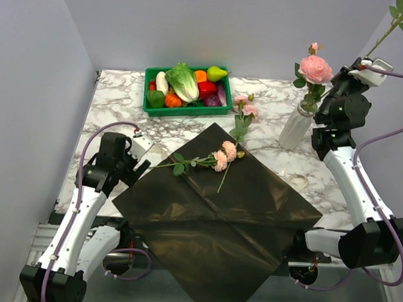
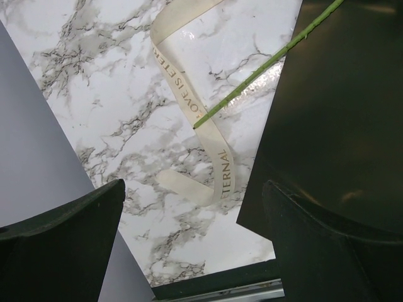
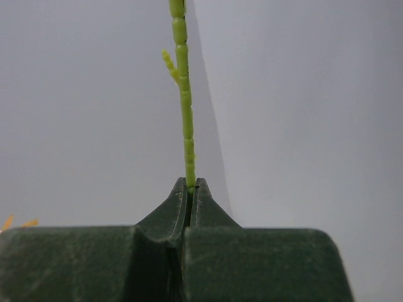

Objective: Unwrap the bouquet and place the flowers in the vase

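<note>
The bouquet is undone: its dark glossy paper lies flat on the marble table. A pink flower rests on the paper's far corner, and another lies on the marble just beyond it. The white ribbed vase at the right holds a pink rose. My right gripper is raised beside the vase, shut on a thin green stem that points up past its tips. My left gripper hangs open and empty over the paper's left edge, near the cream ribbon and a stem end.
A green tray of toy vegetables stands at the back of the table. Grey walls close in on the left, back and right. The paper's near corner hangs over the table's front edge between the arm bases.
</note>
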You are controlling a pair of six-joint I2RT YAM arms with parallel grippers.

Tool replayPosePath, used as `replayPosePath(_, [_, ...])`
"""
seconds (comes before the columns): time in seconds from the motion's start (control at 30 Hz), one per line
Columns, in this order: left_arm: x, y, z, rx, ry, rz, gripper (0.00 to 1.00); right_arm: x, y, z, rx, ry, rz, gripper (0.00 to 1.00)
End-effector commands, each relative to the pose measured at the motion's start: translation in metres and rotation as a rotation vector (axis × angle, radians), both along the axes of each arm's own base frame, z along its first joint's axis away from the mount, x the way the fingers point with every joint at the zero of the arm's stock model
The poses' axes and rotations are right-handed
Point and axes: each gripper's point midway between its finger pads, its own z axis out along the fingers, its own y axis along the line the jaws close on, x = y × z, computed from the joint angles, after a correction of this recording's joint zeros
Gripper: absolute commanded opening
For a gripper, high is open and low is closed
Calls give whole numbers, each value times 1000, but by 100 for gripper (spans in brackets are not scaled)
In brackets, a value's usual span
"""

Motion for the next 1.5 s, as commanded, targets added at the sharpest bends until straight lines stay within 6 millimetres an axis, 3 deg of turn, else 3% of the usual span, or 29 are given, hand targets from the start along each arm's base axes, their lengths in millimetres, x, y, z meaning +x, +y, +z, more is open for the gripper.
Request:
replayPosePath(0.0, [7, 5, 4, 26, -22, 14, 99, 13, 2, -14, 75, -27, 35, 1])
replayPosePath(0.13, [10, 4, 3, 21, -16, 16, 99, 25, 9, -28, 89, -3, 68, 1])
replayPosePath(0.33, [12, 3, 4, 15, -11, 21, 99, 32, 9, -31, 52, 16, 53, 1])
replayPosePath(0.43, [12, 3, 6, 16, -14, 20, 99, 31, 7, -35, 22, 30, 33, 1])
replayPosePath(0.7, [11, 4, 8, 12, -18, 25, 99, 29, 8, -73, -2, 96, 39, 1])
replayPosePath(0.9, [9, 4, 5, 12, -15, 23, 99, 23, 11, -85, -18, 121, 63, 2])
replayPosePath(0.97, [10, 3, 5, 9, -16, 22, 99, 19, 13, -90, -24, 142, 81, 12])
replayPosePath(1.0, [10, 3, 4, 9, -15, 22, 99, 18, 15, -92, -27, 149, 91, 32])
replayPosePath(1.1, [12, 1, 5, 0, -17, 20, 99, 13, 20, -102, -38, 182, 131, 62])
replayPosePath(1.27, [12, -2, 3, -18, -8, 20, 99, 1, 23, -114, -37, 211, 164, 78])
replayPosePath(1.4, [13, -4, 3, -29, -5, 21, 99, -10, 25, -126, -3, 258, 195, 81])
replayPosePath(1.47, [14, -5, 3, -38, -4, 22, 99, -20, 35, -126, 12, 260, 262, 82])
